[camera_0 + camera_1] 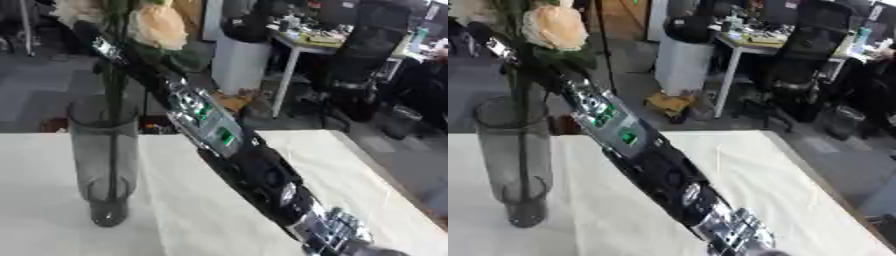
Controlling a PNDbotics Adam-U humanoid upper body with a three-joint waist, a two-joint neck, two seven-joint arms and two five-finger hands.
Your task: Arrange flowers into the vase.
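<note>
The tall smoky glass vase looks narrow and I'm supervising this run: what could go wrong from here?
The tall smoky glass vase stands on the white tablecloth with stems already inside; the right arm reaches close past its rim and could tip it. The peach rose sits high above the rim, so it may lean out.

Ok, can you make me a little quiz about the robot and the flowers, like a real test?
1. True or false: the vase lies on its side on the table.
2. What colour is the flower above the vase? A) blue B) peach C) purple
3. Fill in the gap: the robot's arm reaches up towards the flower from the lower ____ corner of the picture.

Key
1. False: it stands upright, with a stem inside it.
2. B.
3. right.
</note>
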